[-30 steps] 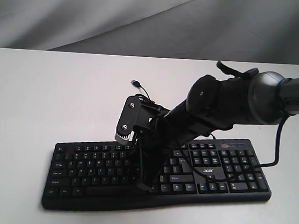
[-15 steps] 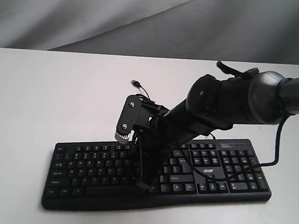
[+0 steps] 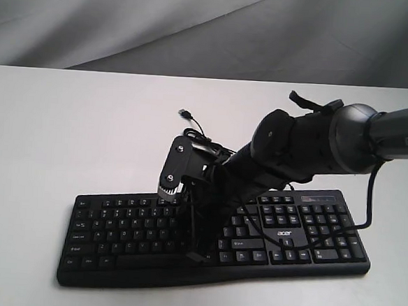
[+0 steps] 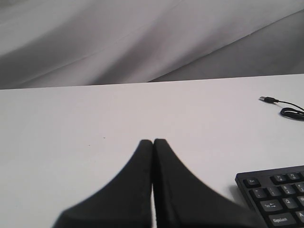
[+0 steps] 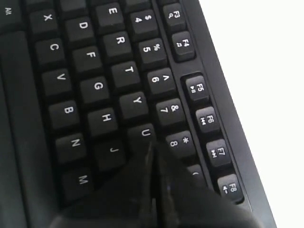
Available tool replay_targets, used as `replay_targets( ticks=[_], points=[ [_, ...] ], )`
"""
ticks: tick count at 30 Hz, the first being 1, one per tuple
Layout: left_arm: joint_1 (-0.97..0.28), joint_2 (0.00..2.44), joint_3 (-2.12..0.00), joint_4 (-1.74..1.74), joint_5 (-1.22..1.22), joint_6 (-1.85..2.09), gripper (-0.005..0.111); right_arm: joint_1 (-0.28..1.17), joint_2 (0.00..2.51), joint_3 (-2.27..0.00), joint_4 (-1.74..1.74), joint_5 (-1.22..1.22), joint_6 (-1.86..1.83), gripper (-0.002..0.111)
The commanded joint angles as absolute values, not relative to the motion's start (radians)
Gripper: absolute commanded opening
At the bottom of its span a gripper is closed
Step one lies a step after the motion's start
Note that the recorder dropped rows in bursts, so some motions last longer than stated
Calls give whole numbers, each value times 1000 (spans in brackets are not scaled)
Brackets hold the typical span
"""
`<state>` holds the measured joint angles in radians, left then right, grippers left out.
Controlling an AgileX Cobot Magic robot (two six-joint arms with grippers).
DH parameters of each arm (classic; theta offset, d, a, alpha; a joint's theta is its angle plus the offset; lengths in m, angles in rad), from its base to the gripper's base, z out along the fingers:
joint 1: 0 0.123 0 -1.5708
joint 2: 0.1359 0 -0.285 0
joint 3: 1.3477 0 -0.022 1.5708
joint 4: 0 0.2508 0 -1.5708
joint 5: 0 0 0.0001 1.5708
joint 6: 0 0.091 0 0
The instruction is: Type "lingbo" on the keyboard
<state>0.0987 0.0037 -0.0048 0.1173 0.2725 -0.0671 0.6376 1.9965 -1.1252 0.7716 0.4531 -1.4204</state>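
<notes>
I see a black keyboard (image 3: 212, 241) with white lettering on its keys and a small white logo (image 3: 284, 233), lying on a plain white table (image 3: 65, 129). Its thin cable (image 3: 195, 128) is black too. My right arm (image 3: 310, 143) is black and dark grey; a grey cloth (image 3: 129, 22) hangs behind.

The keyboard (image 3: 215, 241) lies on the table (image 3: 65, 129) (its plug (image 3: 184, 114) behind it).
</notes>
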Motion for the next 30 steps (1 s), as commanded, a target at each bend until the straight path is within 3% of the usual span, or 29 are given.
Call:
replay_targets(
  ticks=[1,30],
  points=[
    [100,0,0,117,261,-69,1,639,1997,-1131,786,449,-1431,0],
    [100,0,0,117,261,-69,1,698,1973,-1131,803,577,-1420,0]
  ],
)
